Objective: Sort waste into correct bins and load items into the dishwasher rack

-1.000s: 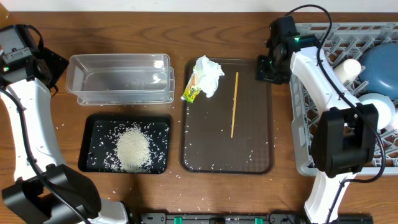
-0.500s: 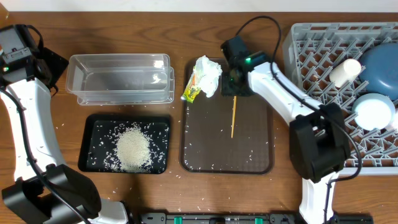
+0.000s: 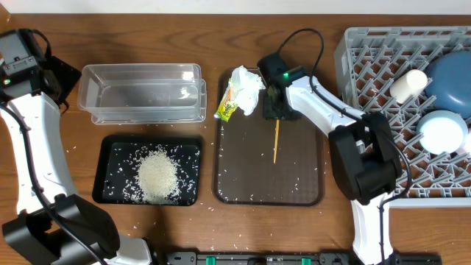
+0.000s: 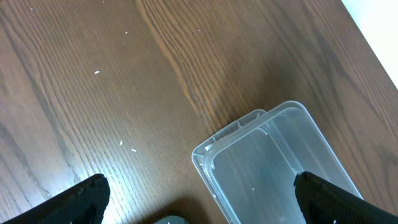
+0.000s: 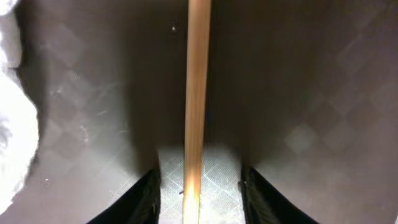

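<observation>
- While my right gripper (image 3: pixel 278 110) hangs low over the brown tray (image 3: pixel 265 184), its jaws stand partly open on either side of one wooden stick (image 5: pixel 198 74) and grip nothing.
- As I judge it, the step is to take that stick. There is a gap between it and each finger, so I should keep it centred, go down until my fingertips nearly meet the tray, then close squarely.
- Thin and round, it may roll or swing in the grip. I would close slowly and lift straight up.
- Just to this gripper's left lies one crumpled tissue (image 3: pixel 248 87), with one yellow-green wrapper (image 3: pixel 228 107) touching it. I must not brush either.
- My left gripper (image 4: pixel 205 202) is spread as wide as it goes and empty. A corner of the clear tub (image 4: pixel 261 162) sits just beyond its fingertips.
- I count two bins: that empty tub and one black tray (image 3: pixel 107 169) holding the heap of rice (image 3: pixel 157 177). Stray grains dot the brown tray and the table.
- One grey rack (image 3: pixel 368 81), well to my right gripper's right, holds one dark-blue plate (image 3: pixel 450 81), one pale bowl (image 3: pixel 441 131) and one white cup (image 3: pixel 408 83). I see no pink cup.
</observation>
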Robot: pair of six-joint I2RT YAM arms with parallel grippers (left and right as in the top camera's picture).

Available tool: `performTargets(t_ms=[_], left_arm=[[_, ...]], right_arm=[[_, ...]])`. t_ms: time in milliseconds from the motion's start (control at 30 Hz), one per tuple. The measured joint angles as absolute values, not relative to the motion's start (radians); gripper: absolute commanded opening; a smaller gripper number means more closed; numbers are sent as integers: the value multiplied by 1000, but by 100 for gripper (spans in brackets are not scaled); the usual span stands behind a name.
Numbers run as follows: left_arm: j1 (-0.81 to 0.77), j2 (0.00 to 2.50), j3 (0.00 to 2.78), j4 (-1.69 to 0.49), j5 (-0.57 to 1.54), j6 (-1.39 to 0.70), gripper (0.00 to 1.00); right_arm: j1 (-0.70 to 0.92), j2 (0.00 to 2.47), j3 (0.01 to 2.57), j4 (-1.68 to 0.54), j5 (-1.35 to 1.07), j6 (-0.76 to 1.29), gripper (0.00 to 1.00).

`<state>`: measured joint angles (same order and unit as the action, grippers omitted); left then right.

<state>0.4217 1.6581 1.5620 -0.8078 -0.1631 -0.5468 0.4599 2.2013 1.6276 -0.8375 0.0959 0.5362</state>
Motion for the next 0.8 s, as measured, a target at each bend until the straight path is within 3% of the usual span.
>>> performTargets(t_ms=[100,300,800], left_arm=[[422,1658,1562,-808,-163,-547,98],[422,1658,1562,-808,-163,-547,98],[422,1658,1562,-808,-163,-547,98]], right_arm=[[458,2201,1628,-835,97,542,29],[457,2201,1628,-833,107,544,2],[400,2201,1700,-966,93,509,1]])
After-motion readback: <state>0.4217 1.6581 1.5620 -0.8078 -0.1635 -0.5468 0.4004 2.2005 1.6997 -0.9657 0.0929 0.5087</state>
